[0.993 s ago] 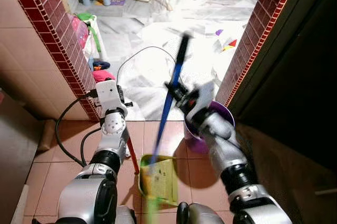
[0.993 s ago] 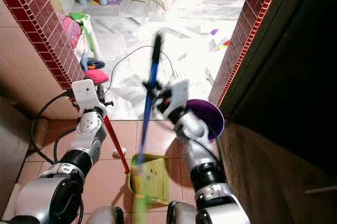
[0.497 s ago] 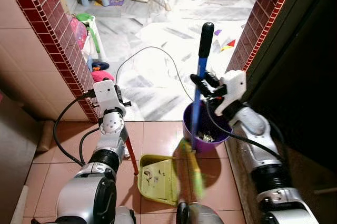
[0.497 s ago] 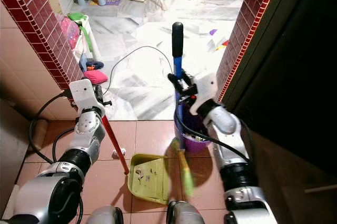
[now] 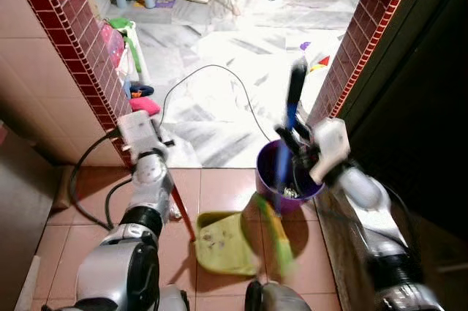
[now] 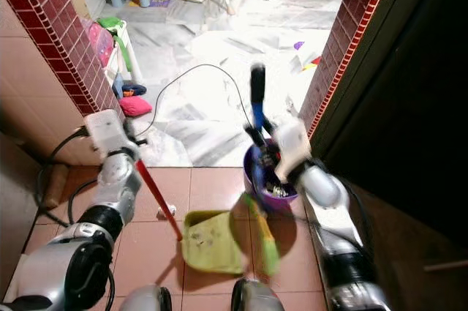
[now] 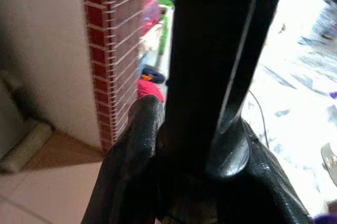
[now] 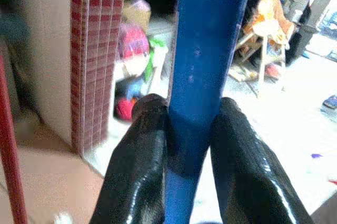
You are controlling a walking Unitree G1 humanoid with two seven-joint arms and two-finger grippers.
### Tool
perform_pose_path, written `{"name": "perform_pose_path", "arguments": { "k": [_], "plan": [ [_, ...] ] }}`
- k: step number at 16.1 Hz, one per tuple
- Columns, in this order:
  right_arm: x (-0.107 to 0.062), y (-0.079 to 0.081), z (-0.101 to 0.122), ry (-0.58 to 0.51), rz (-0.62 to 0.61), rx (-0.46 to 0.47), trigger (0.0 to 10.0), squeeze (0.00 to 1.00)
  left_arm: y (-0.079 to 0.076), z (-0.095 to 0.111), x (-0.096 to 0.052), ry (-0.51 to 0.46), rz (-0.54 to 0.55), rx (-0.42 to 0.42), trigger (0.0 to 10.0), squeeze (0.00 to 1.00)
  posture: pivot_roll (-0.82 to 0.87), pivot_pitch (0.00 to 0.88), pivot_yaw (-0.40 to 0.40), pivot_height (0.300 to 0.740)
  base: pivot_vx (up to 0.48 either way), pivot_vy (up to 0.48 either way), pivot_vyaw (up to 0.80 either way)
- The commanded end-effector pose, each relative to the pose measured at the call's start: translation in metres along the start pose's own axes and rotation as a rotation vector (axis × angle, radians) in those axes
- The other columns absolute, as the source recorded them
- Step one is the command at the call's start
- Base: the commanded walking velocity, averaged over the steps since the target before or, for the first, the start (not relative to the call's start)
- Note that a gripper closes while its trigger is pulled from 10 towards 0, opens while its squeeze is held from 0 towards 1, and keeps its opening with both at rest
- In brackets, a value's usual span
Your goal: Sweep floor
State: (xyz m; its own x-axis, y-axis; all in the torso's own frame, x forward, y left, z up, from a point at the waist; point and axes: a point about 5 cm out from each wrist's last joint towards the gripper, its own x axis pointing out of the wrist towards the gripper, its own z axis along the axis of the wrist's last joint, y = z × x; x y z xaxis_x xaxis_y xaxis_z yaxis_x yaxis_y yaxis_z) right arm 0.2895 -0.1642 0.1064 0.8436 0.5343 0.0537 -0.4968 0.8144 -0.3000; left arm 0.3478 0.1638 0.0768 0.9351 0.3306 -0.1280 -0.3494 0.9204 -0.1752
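Landmark: the purple bucket [image 5: 272, 172], standing on the terracotta floor [image 5: 219, 186] at the threshold.

Nearest the robot, the yellow-green dustpan [image 5: 221, 241] lies flat on the floor just left of the bucket and nearer than it. Its red handle [image 6: 158, 192] rises up and to the left into the left hand [image 7: 200, 129], whose fingers are clamped around the dark grip.

The broom [image 5: 287, 139] stands over the bucket. Its green bristle head [image 5: 275, 234] hangs blurred just right of the dustpan, in front of the bucket. Its blue shaft runs steeply up and slightly away, long axis near vertical, black cap uppermost. The right hand [image 8: 184, 145] is closed on the blue shaft, one finger each side, directly above the bucket's near rim. The right arm alone governs the broom.

Judgement: the next stroke turns on the bristles lying right of the dustpan mouth; a leftward sweep would carry debris in.

Against half a second ago, the bristle head has stayed beside the bucket, the shaft top has leaned a little further right, and the dustpan has shifted slightly right.

Beyond the bucket, a black cable [image 5: 212, 77] loops over the pale marble floor [image 5: 219, 47].
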Motion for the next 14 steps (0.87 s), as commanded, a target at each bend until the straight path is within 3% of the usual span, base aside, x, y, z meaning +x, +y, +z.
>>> {"name": "perform_pose_path", "arguments": {
  "k": [1,2,3,6,9,10,12,14],
  "plan": [
    [-0.006,-0.009,0.009,-0.021,-0.025,-0.132,10.0,0.0,0.003,0.013,0.004,-0.062,0.027,-0.046,10.0,0.0,-0.21,0.0,-0.033,0.74,0.0,0.0,0.0],
    [-0.014,-0.013,0.004,0.005,-0.048,-0.152,10.0,0.0,0.007,0.016,0.005,-0.076,0.041,-0.051,10.0,0.0,-0.2,0.0,-0.036,0.74,0.0,0.0,0.0],
    [-0.033,-0.019,-0.006,0.055,-0.096,-0.16,10.0,0.0,0.013,0.025,0.009,-0.112,0.062,-0.058,10.0,0.0,-0.19,0.0,-0.034,0.74,0.0,0.0,0.0],
    [-0.053,-0.017,-0.026,0.141,-0.179,-0.046,10.0,0.0,0.025,0.043,0.014,-0.189,0.089,-0.049,10.0,0.0,-0.19,0.0,-0.022,0.74,0.0,0.0,0.0],
    [-0.048,-0.008,-0.033,0.143,-0.226,-0.003,10.0,0.0,0.033,0.056,0.018,-0.233,0.084,-0.01,10.0,0.0,-0.16,0.0,0.007,0.74,0.0,0.0,0.0],
    [-0.038,-0.007,-0.032,0.134,-0.258,0.016,10.0,0.0,0.033,0.057,0.019,-0.233,0.063,0.006,10.0,0.0,-0.15,0.0,0.034,0.74,0.0,0.0,0.0],
    [-0.027,-0.005,-0.033,0.132,-0.297,0.035,10.0,0.0,0.029,0.065,0.019,-0.252,0.038,-0.009,10.0,0.0,-0.14,0.0,0.05,0.74,0.0,0.0,0.0],
    [-0.023,0.0,-0.035,0.134,-0.318,0.07,10.0,0.0,0.018,0.09,0.018,-0.345,0.031,-0.034,10.0,0.0,-0.13,0.0,0.057,0.74,0.0,0.0,0.0]
  ]
}}
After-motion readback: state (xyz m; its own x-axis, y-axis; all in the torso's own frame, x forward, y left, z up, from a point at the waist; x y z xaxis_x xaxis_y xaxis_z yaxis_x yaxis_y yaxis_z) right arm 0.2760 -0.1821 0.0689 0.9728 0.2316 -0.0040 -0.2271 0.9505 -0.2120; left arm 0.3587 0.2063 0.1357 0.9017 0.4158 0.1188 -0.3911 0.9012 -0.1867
